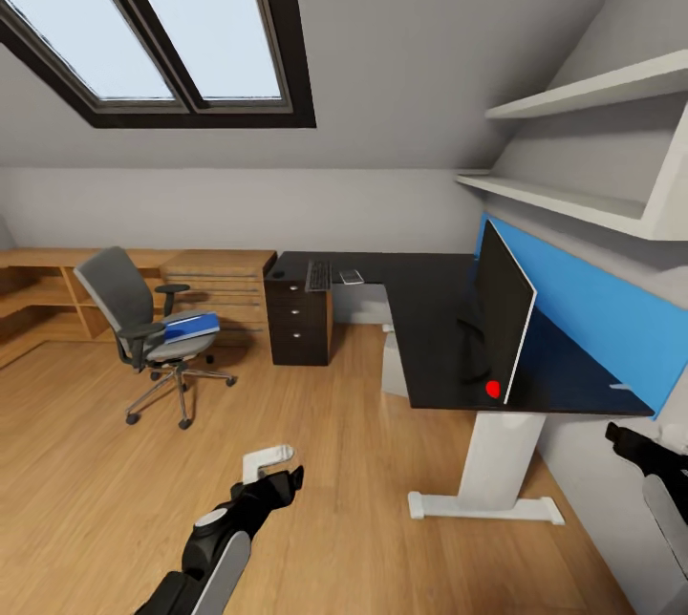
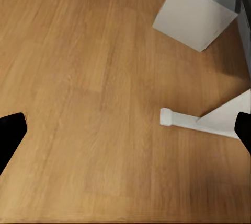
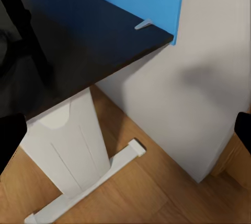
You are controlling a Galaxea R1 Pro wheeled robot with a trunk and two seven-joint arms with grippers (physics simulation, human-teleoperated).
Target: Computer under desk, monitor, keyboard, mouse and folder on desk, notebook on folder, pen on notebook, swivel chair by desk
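- Wood floor [image 2: 94,104] under left gripper [image 2: 125,130], jaws spread, empty; computer [image 2: 196,10] ahead.
- Right gripper [image 3: 125,130] jaws apart, empty; desk [image 3: 78,46] ahead.
- Folder [image 1: 191,326] on swivel chair [image 1: 124,300], well beyond left jaws.

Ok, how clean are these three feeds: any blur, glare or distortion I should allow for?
Head view: wide-angle stretch bends the shelves and desk; small items at its far end are too tiny to read. Left wrist view: soft floor, even light. Right wrist view: slightly soft, desk top very dark, faint shadow on the wall.
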